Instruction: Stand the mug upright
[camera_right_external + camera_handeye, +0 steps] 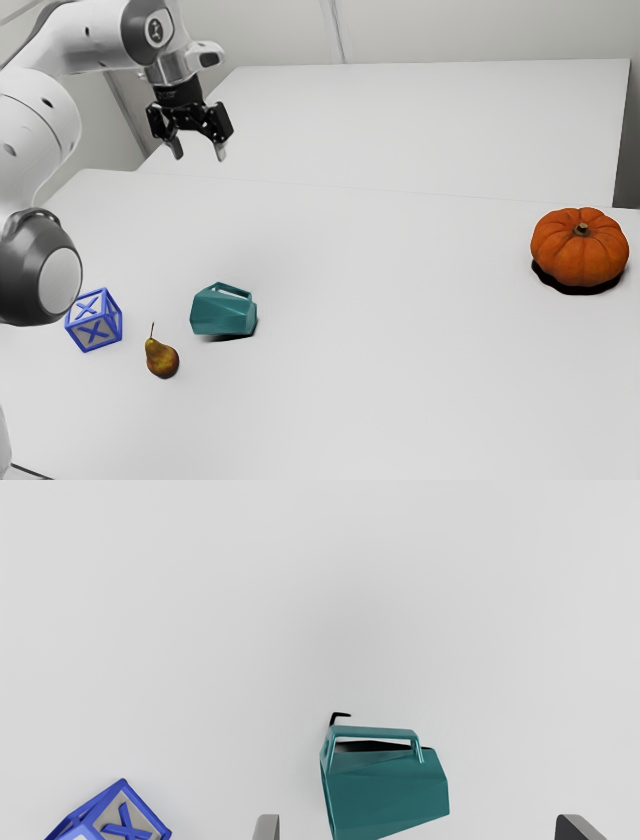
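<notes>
- Jaws: spread wide, nothing pinched between them; they hang high over the desk [400, 400], well apart from the mug [223, 314]
- Mug: lying on its side on the desk, not upright; pear [162, 361] and lettered block [93, 320] near it, pumpkin [580, 250] well off toward the exterior view's right
- Form: faceted body, tapering; broad end [328, 800], probably the mouth, faces the block; handle [375, 732] stands out clear of the body, its slim bar running lengthwise
- Handling (estimate): stiff wall, no give expected; light to moderate weight, likely heavier toward the base. Glossy surface suggests low friction. If ceramic, a hard set-down could chip rim or base
- Hold, preferred: across the body's two flanks, about mid-length, jaws square to its long axis and clear of the handle. Too near the narrow end, the taper may squeeze the mug out
- Hold, alternative: handle bar. Easy to pinch, but the body would probably swing or twist about so thin a grip
- Righting: moderate squeeze, raise enough for the base to clear, tip the broad end upward, lower gently until the base sits flat, then release
</notes>
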Available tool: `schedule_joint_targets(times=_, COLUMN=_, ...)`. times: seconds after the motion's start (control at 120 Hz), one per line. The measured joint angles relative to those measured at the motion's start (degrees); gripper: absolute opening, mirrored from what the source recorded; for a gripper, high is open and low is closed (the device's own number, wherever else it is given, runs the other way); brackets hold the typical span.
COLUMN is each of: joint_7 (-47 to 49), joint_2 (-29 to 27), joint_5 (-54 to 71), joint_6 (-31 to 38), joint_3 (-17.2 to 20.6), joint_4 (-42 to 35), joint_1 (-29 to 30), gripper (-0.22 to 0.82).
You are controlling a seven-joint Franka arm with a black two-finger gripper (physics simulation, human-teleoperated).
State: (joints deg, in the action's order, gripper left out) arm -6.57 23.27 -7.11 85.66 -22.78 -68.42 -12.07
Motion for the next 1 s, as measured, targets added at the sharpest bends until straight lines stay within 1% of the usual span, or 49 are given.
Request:
schedule_joint_targets(times=0.125, joint_7=-0.42, joint_2=-0.19, joint_5=-0.09, joint_6=0.04, joint_3=-0.22, joint_4=-0.27, joint_1=-0.53, gripper=0.6)
schedule_joint_targets(times=0.2, joint_7=-0.63, joint_2=-2.72, joint_5=-0.38, joint_6=0.25, joint_3=0.0, joint_4=-2.7, joint_1=-1.46, gripper=0.6)
schedule_joint_targets(times=0.267, joint_7=-0.54, joint_2=-6.42, joint_5=-0.49, joint_6=2.53, joint_3=1.5, joint_4=-9.04, joint_1=-2.2, gripper=0.6)
schedule_joint_targets(times=0.317, joint_7=-0.41, joint_2=-10.12, joint_5=-0.76, joint_6=4.96, joint_3=2.04, joint_4=-15.22, joint_1=-2.57, gripper=0.6)
schedule_joint_targets(times=0.408, joint_7=-0.02, joint_2=-16.61, joint_5=-2.88, joint_6=9.67, joint_3=2.33, joint_4=-26.79, joint_1=-2.55, gripper=0.6)
schedule_joint_targets(times=0.55, joint_7=0.52, joint_2=-24.36, joint_5=-7.54, joint_6=18.03, joint_3=2.15, joint_4=-42.92, joint_1=-1.92, gripper=0.6)
schedule_joint_targets(times=0.675, joint_7=0.89, joint_2=-28.53, joint_5=-9.43, joint_6=24.79, joint_3=1.65, joint_4=-52.2, joint_1=-1.39, gripper=0.6)
schedule_joint_targets(times=0.817, joint_7=0.71, joint_2=-31.07, joint_5=-10.46, joint_6=31.4, joint_3=0.06, joint_4=-58.33, joint_1=-2.13, gripper=0.6)
schedule_joint_targets(times=1.0, joint_7=-1.34, joint_2=-31.16, joint_5=-11.45, joint_6=36.68, joint_3=-3.47, joint_4=-61.42, joint_1=-2.28, gripper=0.6)
